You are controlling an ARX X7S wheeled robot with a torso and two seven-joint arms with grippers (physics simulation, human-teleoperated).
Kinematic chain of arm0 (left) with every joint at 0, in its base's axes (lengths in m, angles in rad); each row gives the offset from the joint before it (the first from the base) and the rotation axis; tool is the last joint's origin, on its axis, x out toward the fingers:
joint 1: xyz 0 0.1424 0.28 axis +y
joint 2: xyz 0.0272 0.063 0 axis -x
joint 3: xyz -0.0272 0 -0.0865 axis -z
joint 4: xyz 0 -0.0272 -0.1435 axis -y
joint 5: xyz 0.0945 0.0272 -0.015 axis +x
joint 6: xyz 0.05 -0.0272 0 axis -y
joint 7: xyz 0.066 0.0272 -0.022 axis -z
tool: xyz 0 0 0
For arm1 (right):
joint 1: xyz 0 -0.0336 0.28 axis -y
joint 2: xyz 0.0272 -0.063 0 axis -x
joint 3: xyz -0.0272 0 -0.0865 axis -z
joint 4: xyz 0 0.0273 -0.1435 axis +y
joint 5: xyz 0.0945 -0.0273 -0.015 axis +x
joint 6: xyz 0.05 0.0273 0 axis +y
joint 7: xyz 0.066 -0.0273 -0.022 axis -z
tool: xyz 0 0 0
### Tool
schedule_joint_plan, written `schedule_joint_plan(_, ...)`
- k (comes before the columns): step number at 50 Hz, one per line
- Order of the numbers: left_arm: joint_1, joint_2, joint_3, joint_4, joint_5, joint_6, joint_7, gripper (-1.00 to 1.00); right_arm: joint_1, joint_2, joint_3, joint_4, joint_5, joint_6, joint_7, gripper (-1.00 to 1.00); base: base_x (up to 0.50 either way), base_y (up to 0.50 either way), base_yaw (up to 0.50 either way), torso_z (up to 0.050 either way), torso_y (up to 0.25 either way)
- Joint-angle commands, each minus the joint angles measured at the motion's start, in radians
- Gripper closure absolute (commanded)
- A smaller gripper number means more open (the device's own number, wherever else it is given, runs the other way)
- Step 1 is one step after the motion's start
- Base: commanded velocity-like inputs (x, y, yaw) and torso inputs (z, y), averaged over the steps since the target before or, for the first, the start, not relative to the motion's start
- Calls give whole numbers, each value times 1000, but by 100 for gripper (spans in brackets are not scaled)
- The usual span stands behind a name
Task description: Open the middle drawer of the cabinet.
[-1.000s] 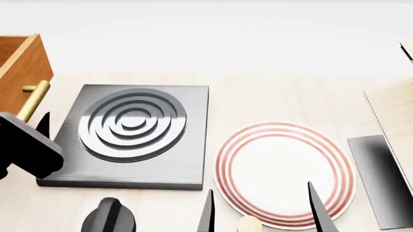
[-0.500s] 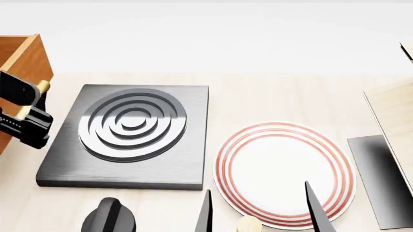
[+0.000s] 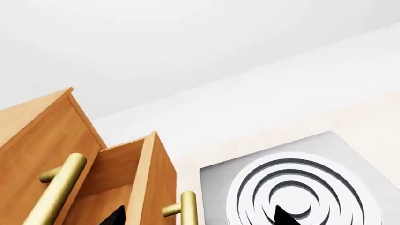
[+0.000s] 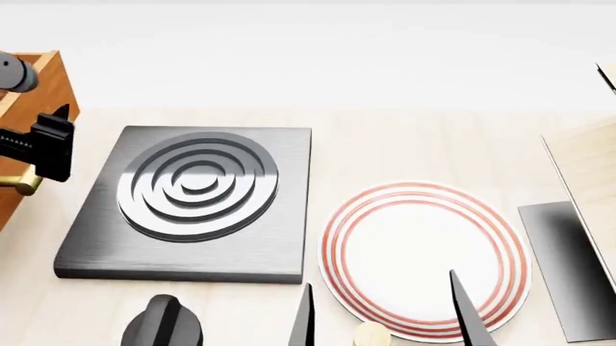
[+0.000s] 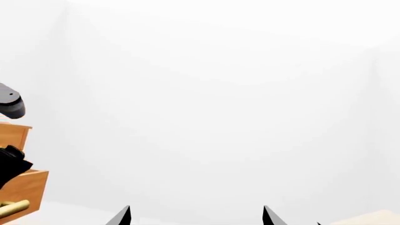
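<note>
The orange-brown cabinet stands at the table's far left. In the left wrist view its drawer below the top one, the middle drawer, sticks out partway. That drawer's brass handle lies between the spread fingertips of my left gripper, which is open and not touching it. The top drawer's handle is beside it. From the head, my left gripper covers most of the handle. My right gripper hangs open over the near table, with nothing in it.
A dark hotplate with ring grooves sits just right of the cabinet. A white plate with red rings lies right of it. A black knob is at the near edge. A pale wood rack and a dark sheet stand at the right.
My left gripper has risen from low beside the hotplate's near-left corner up to the cabinet front, now straddling the drawer handle. The right gripper's fingertips crept slightly leftward.
</note>
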Motion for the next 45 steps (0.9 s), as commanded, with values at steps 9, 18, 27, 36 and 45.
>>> schedule_joint_plan(9,-52,79,-53,-104,-2,-18,36,-100,5,-12,20,3,-14,-1,-19,-100,0,0,0,0,0)
schedule_joint_plan(18,-90,106,-49,-174,25,-12,50,-100,6,-7,16,0,-15,1,-15,-100,0,0,0,0,0)
schedule_joint_plan(27,-105,123,-53,-279,45,11,76,-100,6,-3,10,5,-15,-2,-11,-100,0,0,0,0,0)
schedule_joint_plan(36,-102,145,-69,-330,23,18,106,-100,8,0,8,10,-12,-1,-6,-100,0,0,0,0,0)
schedule_joint_plan(45,-118,186,-76,-434,30,43,138,-100,13,3,4,13,-7,5,-6,-100,0,0,0,0,0)
